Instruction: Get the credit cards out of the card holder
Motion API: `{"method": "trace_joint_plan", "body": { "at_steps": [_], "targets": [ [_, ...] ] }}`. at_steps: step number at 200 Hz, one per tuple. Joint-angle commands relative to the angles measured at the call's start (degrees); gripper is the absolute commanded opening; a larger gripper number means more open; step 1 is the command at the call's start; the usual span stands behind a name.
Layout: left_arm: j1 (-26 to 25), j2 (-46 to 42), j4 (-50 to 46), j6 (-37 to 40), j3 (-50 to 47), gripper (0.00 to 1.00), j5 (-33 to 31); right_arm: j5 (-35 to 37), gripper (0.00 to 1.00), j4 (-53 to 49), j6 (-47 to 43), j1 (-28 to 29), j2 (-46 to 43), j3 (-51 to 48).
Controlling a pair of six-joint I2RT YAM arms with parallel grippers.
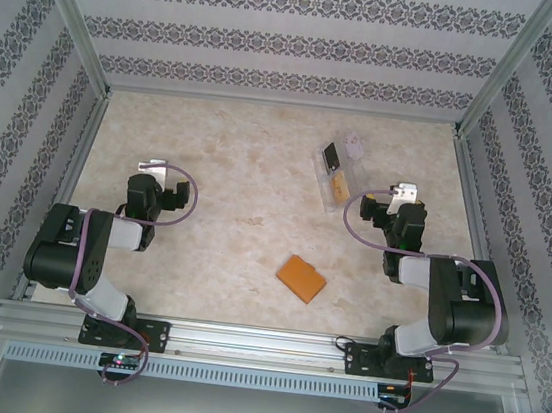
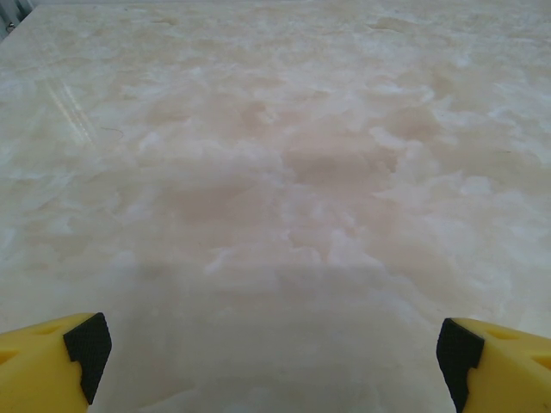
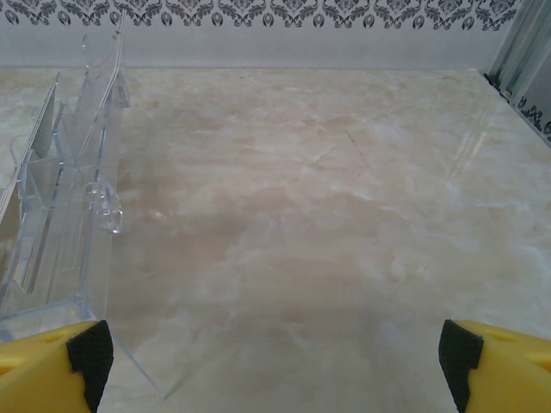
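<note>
A flat orange item lies on the marble table, front of centre, between the two arms. Two small credit cards, one dark (image 1: 331, 156) and one yellow-orange (image 1: 340, 185), lie in the card holder, a clear tray further back. My left gripper (image 1: 161, 180) (image 2: 275, 361) hovers open over bare table at the left, far from the holder. On the right my right gripper (image 1: 393, 203) (image 3: 275, 361) is open too, nothing between its yellow fingers (image 3: 52, 366), just right of the tray.
The clear plastic tray (image 1: 356, 148) (image 3: 60, 215) stands back right of centre, close to the right gripper's left finger. Patterned walls and metal frame posts (image 1: 76, 31) close the table on three sides. Open marble lies around the orange item.
</note>
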Motion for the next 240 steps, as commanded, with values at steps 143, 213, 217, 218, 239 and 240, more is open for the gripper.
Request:
{"method": "trace_joint_plan", "body": {
  "at_steps": [143,213,217,218,239,240],
  "targets": [
    [-0.07,-9.83,-25.05,-5.14,10.26,0.99,-9.18,7.35,0.98,-17.62,3.86,-0.22,-14.26,4.57],
    [-0.08,-12.20,-55.97,-22.27,26.11,0.99,3.74,6.08,0.98,-65.15,19.03,0.34,-26.12,20.39],
    [-0.10,-12.29,-55.77,-22.33,26.08,0.99,4.89,4.87,0.98,-66.75,19.52,0.34,-26.45,20.98],
    [-0.13,-12.30,-55.71,-22.35,26.08,0.99,5.01,4.56,0.98,-67.18,19.67,0.34,-26.60,21.12],
    [-0.14,-13.63,-55.87,-23.19,25.81,0.99,6.60,-1.48,0.98,-75.24,21.19,2.35,-27.66,24.45],
    [-0.15,-13.71,-55.89,-23.17,25.77,0.99,6.61,-1.56,0.98,-75.64,21.25,2.58,-27.65,24.61]
  ]
}}
